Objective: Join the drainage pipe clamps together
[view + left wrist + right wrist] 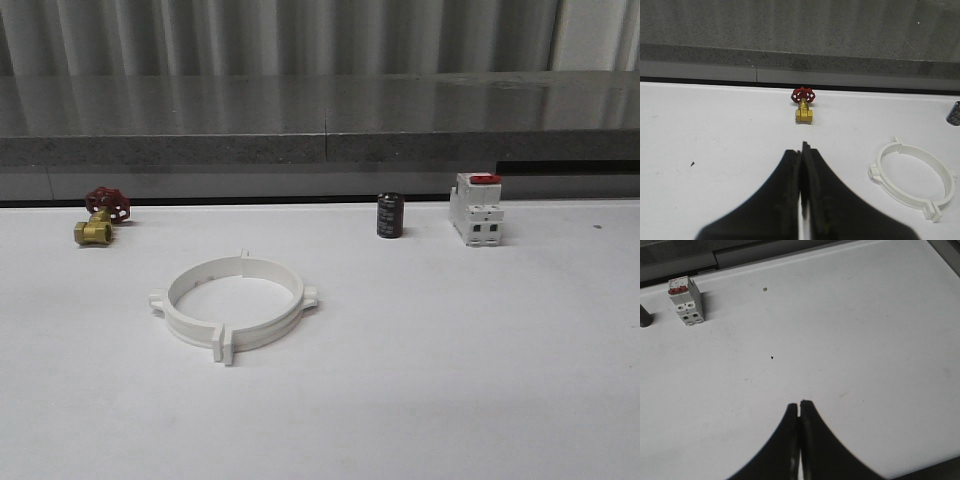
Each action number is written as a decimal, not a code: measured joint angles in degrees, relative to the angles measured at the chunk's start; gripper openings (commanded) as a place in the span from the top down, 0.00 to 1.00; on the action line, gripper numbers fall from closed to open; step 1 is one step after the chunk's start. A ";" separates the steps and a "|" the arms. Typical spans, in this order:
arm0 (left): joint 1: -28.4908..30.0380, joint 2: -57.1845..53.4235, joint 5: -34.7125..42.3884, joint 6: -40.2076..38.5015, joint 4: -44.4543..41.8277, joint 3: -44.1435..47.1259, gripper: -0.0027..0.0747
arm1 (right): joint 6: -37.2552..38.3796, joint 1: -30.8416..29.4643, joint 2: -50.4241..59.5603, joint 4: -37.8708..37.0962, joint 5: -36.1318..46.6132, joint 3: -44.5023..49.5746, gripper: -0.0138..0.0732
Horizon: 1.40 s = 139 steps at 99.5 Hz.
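The two white drainage pipe clamps (234,305) lie on the white table left of centre, their end tabs meeting so they form one wide ring. The same drainage pipe clamps (914,178) appear in the left wrist view, off to one side of my left gripper (801,148). That gripper is shut, its black fingers pressed together with nothing between them, over bare table. My right gripper (799,404) is also shut and holds nothing, above bare table well away from the ring.
A brass valve with a red handwheel (101,215) stands at the back left. A black cylinder (390,215) and a white boxy block with a red top (476,208) stand at the back right. A grey ledge (320,150) runs behind the table.
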State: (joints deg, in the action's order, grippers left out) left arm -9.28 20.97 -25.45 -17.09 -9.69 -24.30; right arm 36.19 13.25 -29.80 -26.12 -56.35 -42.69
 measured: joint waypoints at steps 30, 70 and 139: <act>0.00 0.00 0.00 0.00 0.00 0.00 0.99 | 0.00 0.00 0.00 0.00 0.00 0.00 0.92; 0.00 0.00 0.00 0.00 0.00 0.00 0.99 | -5.32 -0.03 16.42 1.02 11.52 11.23 0.92; 0.00 0.00 0.13 0.00 0.00 0.00 0.99 | -34.17 -8.22 30.52 28.41 39.01 40.58 0.92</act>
State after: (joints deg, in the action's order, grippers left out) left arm -9.28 20.97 -25.31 -17.09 -9.69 -24.30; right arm 2.02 5.03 0.72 2.29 -17.33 -2.11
